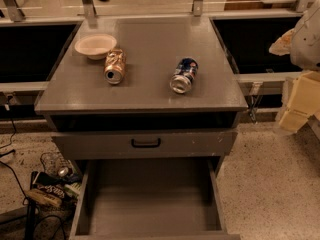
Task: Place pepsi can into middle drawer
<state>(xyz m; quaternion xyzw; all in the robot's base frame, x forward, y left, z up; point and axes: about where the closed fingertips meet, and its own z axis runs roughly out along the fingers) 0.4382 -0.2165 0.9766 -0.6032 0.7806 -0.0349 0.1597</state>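
The pepsi can [183, 75] is blue with silver ends and lies on its side on the right half of the grey cabinet top [150, 91], its open end towards me. The middle drawer [150, 199] is pulled out below, a wide grey tray with a bare floor. My gripper [298, 105] is at the right edge of the view, beside the cabinet's right side and above the level of its top. It is apart from the can and holds nothing that I can see.
A dented gold-orange can [115, 66] lies beside a pale bowl [95, 45] on the top's left half. A shut drawer front with a black handle [146, 143] sits above the open drawer. Cables and clutter [50, 184] lie on the floor at left.
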